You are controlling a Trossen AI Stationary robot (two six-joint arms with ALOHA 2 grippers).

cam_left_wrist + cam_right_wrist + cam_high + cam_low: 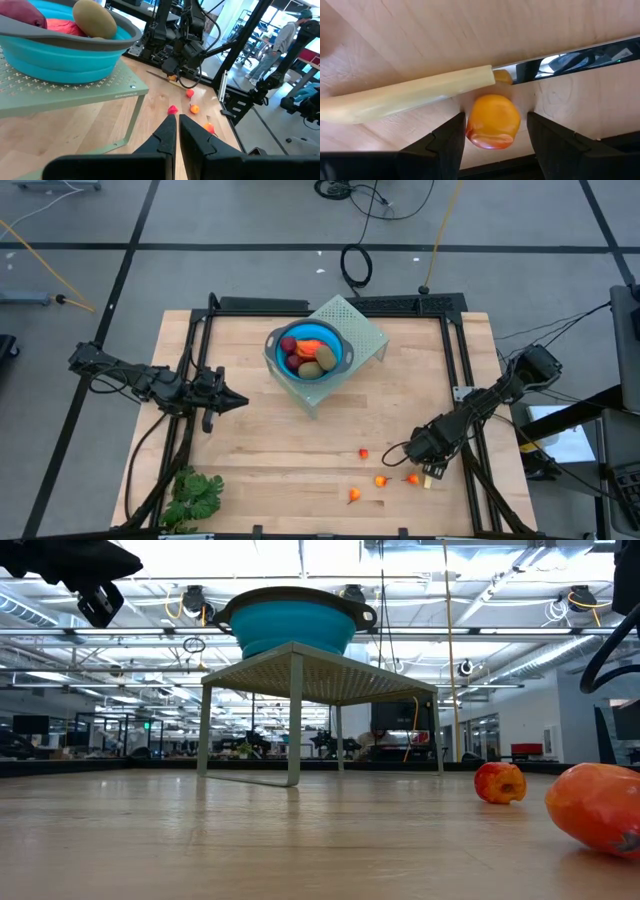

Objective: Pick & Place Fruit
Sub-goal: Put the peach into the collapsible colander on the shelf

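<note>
While the left jaws [240,401] hang pressed together and idle beside the blue bowl [272,350] of fruit, the right jaws [495,131] stand spread on the surface [300,450] around a tiny orange fruit [492,121]. Closing squarely should avoid the yellow stick [405,97] just beyond it.

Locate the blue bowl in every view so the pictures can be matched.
High view: blue bowl at top centre, on the green rack.
Low view: upper middle, atop the rack.
Left wrist view: upper left, fruit inside.
Right wrist view: not in it.
Shared landmark: the green rack.
</note>
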